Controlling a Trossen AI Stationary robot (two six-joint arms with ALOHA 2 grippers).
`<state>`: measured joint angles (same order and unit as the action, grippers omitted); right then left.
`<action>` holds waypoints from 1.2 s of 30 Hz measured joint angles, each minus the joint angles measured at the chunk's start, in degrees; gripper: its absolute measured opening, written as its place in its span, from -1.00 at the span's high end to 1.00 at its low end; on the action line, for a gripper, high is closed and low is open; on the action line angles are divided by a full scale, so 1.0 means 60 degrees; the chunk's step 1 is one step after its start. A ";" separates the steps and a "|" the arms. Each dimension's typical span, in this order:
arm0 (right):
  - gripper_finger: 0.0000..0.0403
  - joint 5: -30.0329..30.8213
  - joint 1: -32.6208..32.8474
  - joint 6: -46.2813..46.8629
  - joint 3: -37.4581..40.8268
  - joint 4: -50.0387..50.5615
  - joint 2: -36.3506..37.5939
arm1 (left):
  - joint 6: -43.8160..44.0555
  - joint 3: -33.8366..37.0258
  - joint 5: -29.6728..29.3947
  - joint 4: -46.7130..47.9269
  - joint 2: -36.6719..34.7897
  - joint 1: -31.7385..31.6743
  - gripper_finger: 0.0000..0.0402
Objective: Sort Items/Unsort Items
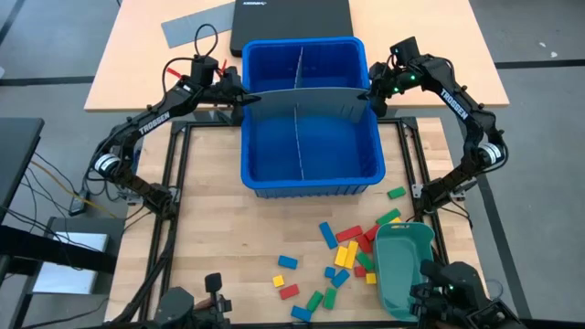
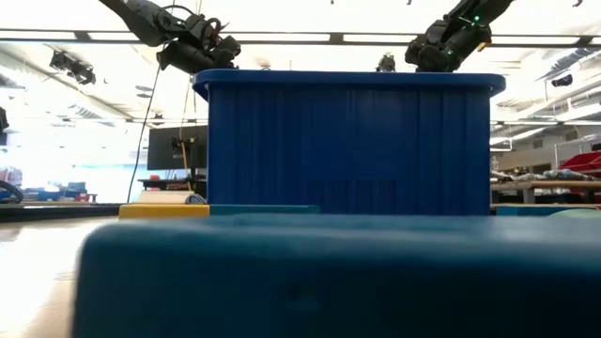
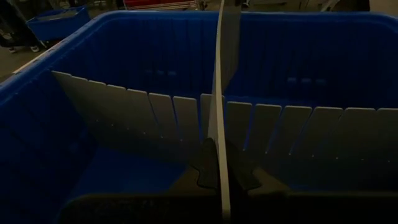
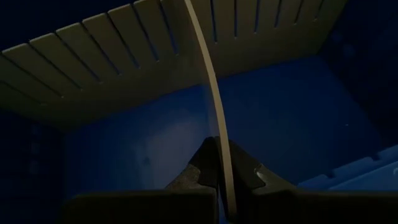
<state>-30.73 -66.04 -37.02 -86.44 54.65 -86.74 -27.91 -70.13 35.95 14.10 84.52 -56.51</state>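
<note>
Over the blue bin (image 1: 311,174), the left gripper (image 1: 249,97) and right gripper (image 1: 369,93) each pinched one end of the grey cross divider (image 1: 302,99), fingers clamped on it. Blocks (image 1: 345,256) lay scattered on the table beside the green tray (image 1: 402,270).

- You have two dark jointed arms, the left arm (image 1: 151,119) and the right arm (image 1: 462,105), each with white TROSSEN lettering.
- Your left wrist carries black cables (image 1: 203,50).
- A green light (image 1: 399,79) glows on your right wrist.
- Your fingers (image 3: 208,165) are black.
</note>
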 joint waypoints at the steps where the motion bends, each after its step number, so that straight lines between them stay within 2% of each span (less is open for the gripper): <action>1: 0.99 0.0018 0.0007 0.0080 -0.0075 0.0045 0.0012 | -0.0008 0.0000 -0.0033 0.0008 0.0002 0.0026 0.99; 9: 0.99 0.0290 0.0061 0.0354 -0.0766 0.0276 0.0060 | 0.0010 0.0040 -0.0117 0.0165 0.0041 0.0080 0.99; 25: 0.97 0.0763 0.0051 0.0726 -0.0536 0.0376 -0.0171 | 0.0001 0.0243 -0.0194 -0.0064 0.0005 0.0236 0.99; 30: 0.77 0.0794 0.0072 0.1418 -0.0734 0.0513 -0.0215 | 0.0064 0.0413 -0.0532 -0.0289 0.0002 0.0516 0.99; 36: 0.41 0.1299 0.0094 0.2364 -0.1758 0.0723 -0.0189 | 0.0700 0.0464 -0.0776 -0.0522 0.0023 0.0606 0.95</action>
<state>-22.94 -65.47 -22.84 -96.99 58.99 -87.87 -23.71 -67.35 31.30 10.96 84.65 -52.88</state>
